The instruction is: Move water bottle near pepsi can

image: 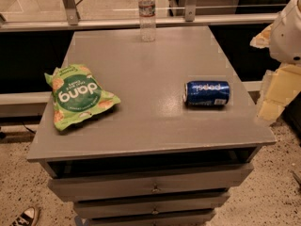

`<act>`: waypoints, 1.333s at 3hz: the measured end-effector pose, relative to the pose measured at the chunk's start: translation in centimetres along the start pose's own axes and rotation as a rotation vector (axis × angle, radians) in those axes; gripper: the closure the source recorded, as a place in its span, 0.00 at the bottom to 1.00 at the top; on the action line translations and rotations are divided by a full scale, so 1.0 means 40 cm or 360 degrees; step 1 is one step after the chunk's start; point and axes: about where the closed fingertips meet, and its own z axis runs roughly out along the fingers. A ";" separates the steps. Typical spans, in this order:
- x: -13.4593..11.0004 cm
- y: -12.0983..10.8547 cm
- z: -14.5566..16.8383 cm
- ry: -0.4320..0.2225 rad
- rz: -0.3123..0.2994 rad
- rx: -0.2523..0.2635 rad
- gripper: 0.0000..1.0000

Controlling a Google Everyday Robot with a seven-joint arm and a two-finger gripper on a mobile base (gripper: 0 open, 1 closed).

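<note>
At the right edge of the scene: white arm housing (289, 32) up high, pale gripper (273, 98) just below, neither near nor far.

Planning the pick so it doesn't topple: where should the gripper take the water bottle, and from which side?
Grip the water bottle around its ribbed body below the label, approaching level from the near side. It stands upright at the table's far edge, with a rail close behind it. The gripper is off the table's right edge, beyond the pepsi can.

Water bottle (147, 18) behind pepsi can (207, 93), jaws far right.
</note>
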 end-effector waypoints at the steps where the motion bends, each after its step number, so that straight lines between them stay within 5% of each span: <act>1: 0.000 0.000 0.000 0.0000 0.0000 0.0000 0.00; 2: -0.020 -0.035 0.019 -0.0057 -0.0004 0.0023 0.00; 3: -0.082 -0.135 0.063 -0.0228 -0.0003 0.0073 0.00; 4: -0.182 -0.298 0.115 -0.0481 0.0026 0.0168 0.00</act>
